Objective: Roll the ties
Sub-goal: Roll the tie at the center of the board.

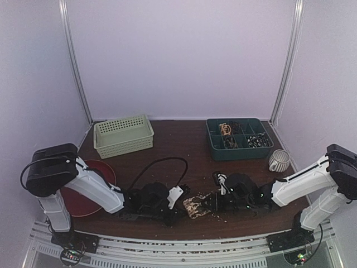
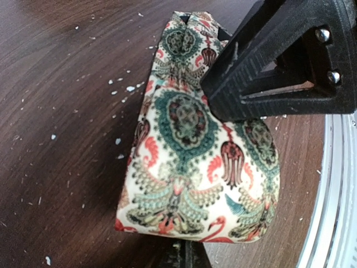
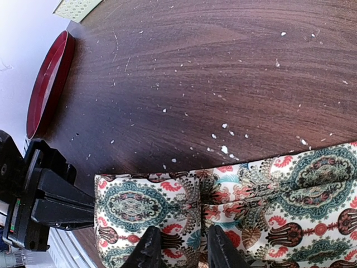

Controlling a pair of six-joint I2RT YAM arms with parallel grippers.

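Two grippers met over a single tie, and every place here is given from the red plate [image 1: 78,202] at the left of the dark table [image 1: 184,145]. Just right of the plate, the left gripper [image 2: 184,258] had its jaws fully closed, with its tip set against the hem of the tie's blunt end. Whether any cloth was nipped inside could not be told. Closed like that, it most likely served as a stop so that end would not slide. Further right of the plate lay the tie [image 2: 184,178], cream cloth with teal and red medallions. It ran along the table's near edge and appeared doubled over itself at the end nearest the plate, which read as the first turn of a roll. Further right again, the right gripper [image 3: 187,249] sat on the cloth with its jaws narrowed to a small gap. One finger stood on each side of a raised crease, apparently pinching that fold. A hold there would let it carry the doubled layer over for another turn. Pale crumbs [image 3: 224,149] lay scattered on the wood right of the plate, behind the tie, and played no part.
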